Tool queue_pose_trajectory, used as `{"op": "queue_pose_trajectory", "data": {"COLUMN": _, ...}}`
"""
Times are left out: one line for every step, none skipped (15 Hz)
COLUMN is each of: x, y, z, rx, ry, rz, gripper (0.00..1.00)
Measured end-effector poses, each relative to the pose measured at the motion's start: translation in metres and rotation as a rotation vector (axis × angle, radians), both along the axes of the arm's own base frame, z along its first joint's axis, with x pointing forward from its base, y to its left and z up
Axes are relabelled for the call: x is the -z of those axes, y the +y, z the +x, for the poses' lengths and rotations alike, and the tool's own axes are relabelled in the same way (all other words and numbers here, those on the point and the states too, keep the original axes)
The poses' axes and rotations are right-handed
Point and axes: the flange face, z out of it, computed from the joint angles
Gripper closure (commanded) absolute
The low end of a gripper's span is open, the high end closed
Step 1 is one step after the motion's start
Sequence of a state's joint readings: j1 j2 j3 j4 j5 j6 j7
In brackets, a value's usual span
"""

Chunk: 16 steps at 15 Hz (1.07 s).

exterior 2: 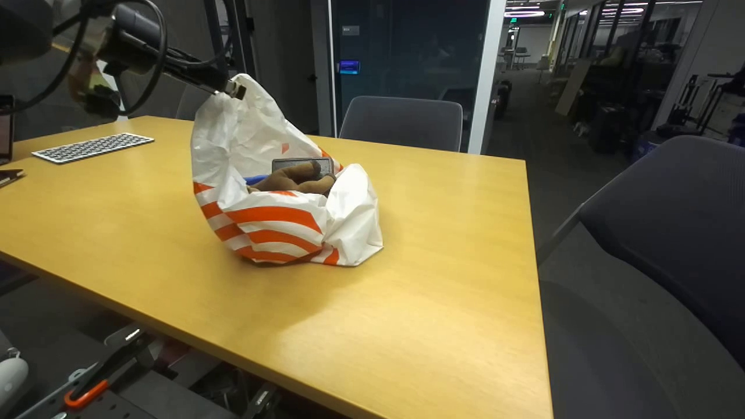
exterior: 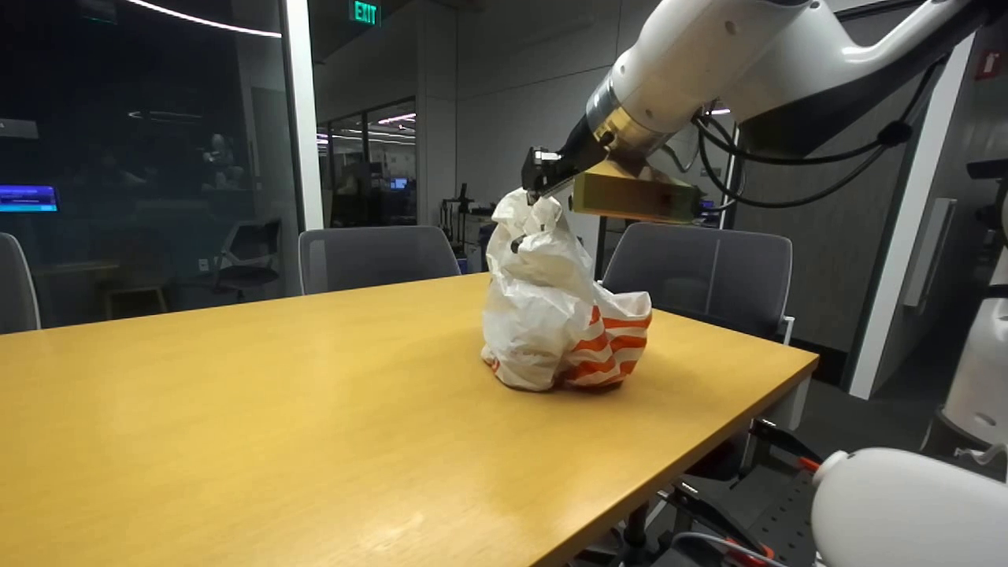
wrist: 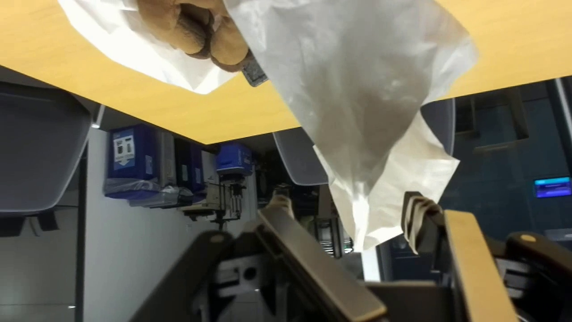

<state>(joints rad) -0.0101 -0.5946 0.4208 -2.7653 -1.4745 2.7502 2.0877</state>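
A white plastic bag with orange stripes stands upright on the table, in both exterior views (exterior: 535, 315) (exterior 2: 268, 227). Its raised edge reaches up to my gripper (exterior: 537, 177), which also shows in an exterior view (exterior 2: 233, 90). In the wrist view, which is upside down, my gripper (wrist: 348, 203) is open. The bag's peak (wrist: 357, 170) lies between the spread fingers, near the right finger; I cannot tell whether they touch. Inside the bag are a brown plush-like thing (exterior 2: 294, 177), a dark grey block (exterior 2: 279, 164) and something blue (exterior 2: 256, 180). The bag hides their lower parts.
The yellow wooden table (exterior: 315, 409) carries a keyboard (exterior 2: 93, 147) and a dark object (exterior 2: 10, 176) at one side. Grey chairs (exterior: 701, 272) (exterior 2: 401, 122) stand around it. White robot parts (exterior: 906, 504) are beside the table's edge. Blue boxes (wrist: 134, 156) show in the background.
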Motion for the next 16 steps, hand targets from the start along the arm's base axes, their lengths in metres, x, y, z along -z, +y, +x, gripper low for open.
{"op": "queue_pose_trajectory", "data": {"x": -0.001, "y": -0.003, "z": 0.003, "rx": 0.045, "ry": -0.004, "rz": 0.008, "gripper": 0.0}}
{"op": "queue_pose_trajectory", "data": {"x": -0.001, "y": -0.006, "z": 0.005, "rx": 0.088, "ry": -0.005, "rz": 0.019, "gripper": 0.0}}
{"op": "queue_pose_trajectory", "data": {"x": -0.002, "y": -0.009, "z": 0.007, "rx": 0.125, "ry": -0.003, "rz": 0.036, "gripper": 0.0}}
{"op": "queue_pose_trajectory", "data": {"x": -0.002, "y": -0.01, "z": 0.008, "rx": 0.154, "ry": 0.002, "rz": 0.055, "gripper": 0.0}}
{"op": "queue_pose_trajectory", "data": {"x": -0.002, "y": -0.011, "z": 0.008, "rx": 0.173, "ry": 0.008, "rz": 0.075, "gripper": 0.0}}
{"op": "queue_pose_trajectory", "data": {"x": -0.003, "y": -0.011, "z": 0.009, "rx": 0.186, "ry": 0.009, "rz": 0.092, "gripper": 0.0}}
{"op": "queue_pose_trajectory", "data": {"x": -0.003, "y": -0.01, "z": 0.008, "rx": 0.198, "ry": 0.001, "rz": 0.11, "gripper": 0.0}}
{"op": "queue_pose_trajectory", "data": {"x": -0.005, "y": -0.01, "z": 0.008, "rx": 0.21, "ry": -0.018, "rz": 0.132, "gripper": 0.0}}
{"op": "queue_pose_trajectory", "data": {"x": -0.008, "y": -0.01, "z": 0.008, "rx": 0.22, "ry": -0.05, "rz": 0.157, "gripper": 0.0}}
{"op": "queue_pose_trajectory", "data": {"x": -0.014, "y": -0.011, "z": 0.007, "rx": 0.223, "ry": -0.09, "rz": 0.175, "gripper": 0.0}}
{"op": "queue_pose_trajectory", "data": {"x": -0.021, "y": -0.013, "z": 0.007, "rx": 0.224, "ry": -0.132, "rz": 0.193, "gripper": 0.0}}
{"op": "queue_pose_trajectory", "data": {"x": -0.029, "y": -0.015, "z": 0.006, "rx": 0.234, "ry": -0.168, "rz": 0.221, "gripper": 0.0}}
{"op": "queue_pose_trajectory", "data": {"x": -0.037, "y": -0.018, "z": 0.005, "rx": 0.249, "ry": -0.195, "rz": 0.251, "gripper": 0.0}}
{"op": "queue_pose_trajectory", "data": {"x": -0.044, "y": -0.022, "z": 0.005, "rx": 0.26, "ry": -0.211, "rz": 0.28, "gripper": 0.0}}
{"op": "queue_pose_trajectory", "data": {"x": -0.05, "y": -0.026, "z": 0.005, "rx": 0.275, "ry": -0.212, "rz": 0.317, "gripper": 0.0}}
{"op": "queue_pose_trajectory", "data": {"x": -0.054, "y": -0.03, "z": 0.006, "rx": 0.286, "ry": -0.195, "rz": 0.357, "gripper": 0.0}}
